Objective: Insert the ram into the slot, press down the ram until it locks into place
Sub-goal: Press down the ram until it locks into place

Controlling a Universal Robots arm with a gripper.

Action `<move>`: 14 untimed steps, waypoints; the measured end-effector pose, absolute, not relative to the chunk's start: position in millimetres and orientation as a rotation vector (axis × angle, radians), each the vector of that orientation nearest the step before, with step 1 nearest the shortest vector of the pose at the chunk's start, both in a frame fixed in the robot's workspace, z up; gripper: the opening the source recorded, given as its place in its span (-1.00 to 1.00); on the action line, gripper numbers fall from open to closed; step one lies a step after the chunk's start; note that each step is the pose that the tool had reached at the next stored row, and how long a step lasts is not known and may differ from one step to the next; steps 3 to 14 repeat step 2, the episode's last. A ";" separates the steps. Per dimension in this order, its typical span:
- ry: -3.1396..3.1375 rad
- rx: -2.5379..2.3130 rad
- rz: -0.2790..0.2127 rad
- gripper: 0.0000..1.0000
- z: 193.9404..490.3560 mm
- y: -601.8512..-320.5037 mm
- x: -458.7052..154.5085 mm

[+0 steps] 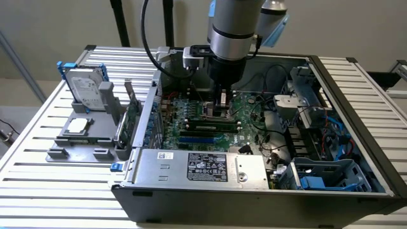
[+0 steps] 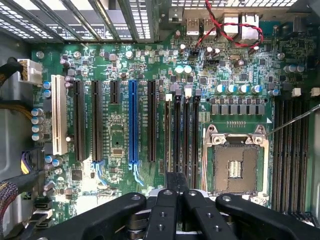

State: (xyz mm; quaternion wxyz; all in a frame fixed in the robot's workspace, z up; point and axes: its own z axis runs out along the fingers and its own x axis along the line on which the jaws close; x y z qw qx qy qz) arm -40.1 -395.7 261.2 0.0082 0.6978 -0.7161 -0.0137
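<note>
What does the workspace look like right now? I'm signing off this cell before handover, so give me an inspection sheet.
Surface: slatted metal table, carrying an open computer case.
Job's things: ram stands on edge in the black memory slots beside the CPU socket; whether it is locked cannot be told.
Clutter: hard drive upright on a grey fixture, at the exterior view's left.
Grippers: gripper inside the case just above the ram, jaws shut.
Cables: red and black twisted wires across the motherboard; black cable along the arm.
Surroundings: plain wall, black posts and grey metal frame bars.
</note>
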 end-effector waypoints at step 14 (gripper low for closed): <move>-2.238 2.181 -0.043 -0.79 261.2 -395.7 -40.1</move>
